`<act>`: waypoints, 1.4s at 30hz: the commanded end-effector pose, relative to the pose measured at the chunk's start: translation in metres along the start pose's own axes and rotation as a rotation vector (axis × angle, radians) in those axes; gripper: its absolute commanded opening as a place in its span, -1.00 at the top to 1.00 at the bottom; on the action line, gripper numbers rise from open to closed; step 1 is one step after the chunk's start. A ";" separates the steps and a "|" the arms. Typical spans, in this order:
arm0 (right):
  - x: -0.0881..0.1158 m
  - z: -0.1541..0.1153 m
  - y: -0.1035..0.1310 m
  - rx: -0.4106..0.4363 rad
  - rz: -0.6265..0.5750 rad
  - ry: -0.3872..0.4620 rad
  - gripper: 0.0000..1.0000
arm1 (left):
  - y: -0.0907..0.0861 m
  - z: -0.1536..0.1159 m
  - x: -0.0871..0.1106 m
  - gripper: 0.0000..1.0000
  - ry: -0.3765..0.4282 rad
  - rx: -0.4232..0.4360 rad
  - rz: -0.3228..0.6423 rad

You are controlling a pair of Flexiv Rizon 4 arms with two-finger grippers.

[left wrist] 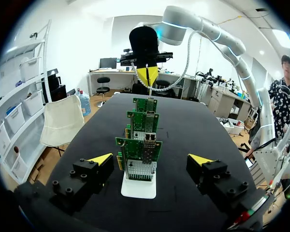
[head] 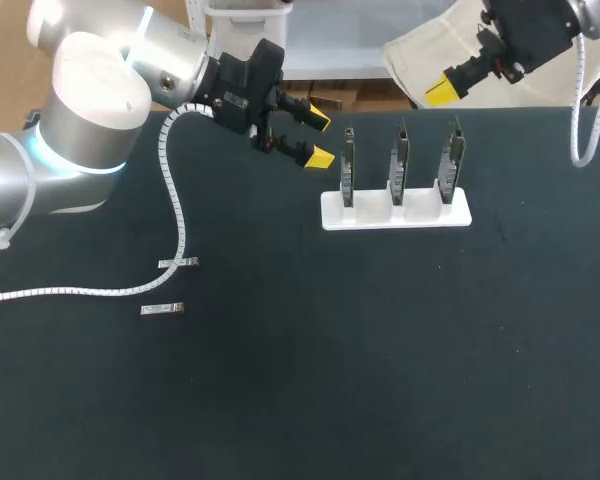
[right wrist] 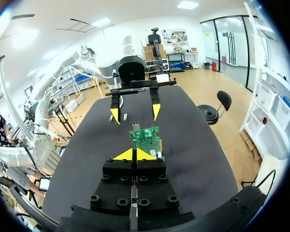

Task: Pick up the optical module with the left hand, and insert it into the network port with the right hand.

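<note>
Two small silver optical modules lie on the black table at the left, one (head: 178,264) a little farther back than the other (head: 162,309). Three green network cards (head: 395,165) stand upright in a white holder (head: 395,213) at the back middle. My left gripper (head: 318,139) hangs open and empty just left of the holder; in the left wrist view my left gripper (left wrist: 151,159) faces the row of cards (left wrist: 137,154) end-on. My right gripper (head: 442,90) is shut and empty, high behind the holder's right end. In the right wrist view my right gripper (right wrist: 134,154) sits over a card (right wrist: 146,137).
A white spiral cable (head: 175,200) trails from my left arm across the table's left side, passing close to the two modules. The table's far edge runs just behind the holder.
</note>
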State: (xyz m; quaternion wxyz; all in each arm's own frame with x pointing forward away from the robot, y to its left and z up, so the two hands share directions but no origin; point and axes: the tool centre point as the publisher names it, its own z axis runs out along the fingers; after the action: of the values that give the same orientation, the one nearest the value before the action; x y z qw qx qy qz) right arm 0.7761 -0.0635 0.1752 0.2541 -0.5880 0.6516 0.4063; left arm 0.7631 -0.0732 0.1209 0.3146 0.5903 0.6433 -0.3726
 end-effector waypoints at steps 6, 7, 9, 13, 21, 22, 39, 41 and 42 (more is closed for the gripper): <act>0.007 0.006 0.014 0.116 -0.054 0.031 1.00 | 0.001 0.000 -0.001 -1.00 0.005 0.002 -0.002; 0.007 0.007 0.015 0.114 -0.054 0.031 1.00 | 0.001 0.000 -0.001 -1.00 0.005 0.002 -0.002; 0.007 0.008 0.017 0.099 -0.055 0.030 1.00 | 0.001 0.000 -0.001 -1.00 0.005 0.002 -0.002; 0.010 0.007 0.018 0.093 -0.053 0.029 1.00 | 0.001 0.000 -0.001 -1.00 0.005 0.002 -0.002; 0.014 0.005 0.016 0.072 -0.048 0.025 1.00 | 0.001 0.000 -0.001 -1.00 0.005 0.002 -0.002; 0.014 0.005 0.014 0.072 -0.048 0.027 1.00 | 0.001 0.000 -0.001 -1.00 0.005 0.002 -0.002; 0.018 0.002 0.010 0.116 -0.030 0.051 -0.65 | 0.001 0.000 -0.001 -1.00 0.005 0.002 -0.002; 0.018 0.002 0.010 0.116 -0.030 0.051 -1.00 | 0.001 0.000 -0.001 -1.00 0.005 0.002 -0.002; 0.018 0.002 0.010 0.116 -0.030 0.051 -1.00 | 0.001 0.000 -0.001 -1.00 0.005 0.002 -0.002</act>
State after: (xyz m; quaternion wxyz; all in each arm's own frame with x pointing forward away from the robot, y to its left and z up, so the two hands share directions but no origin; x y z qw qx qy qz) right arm 0.7686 -0.0745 0.1611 0.2740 -0.5930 0.6692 0.3543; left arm 0.7631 -0.0732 0.1209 0.3146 0.5902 0.6433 -0.3726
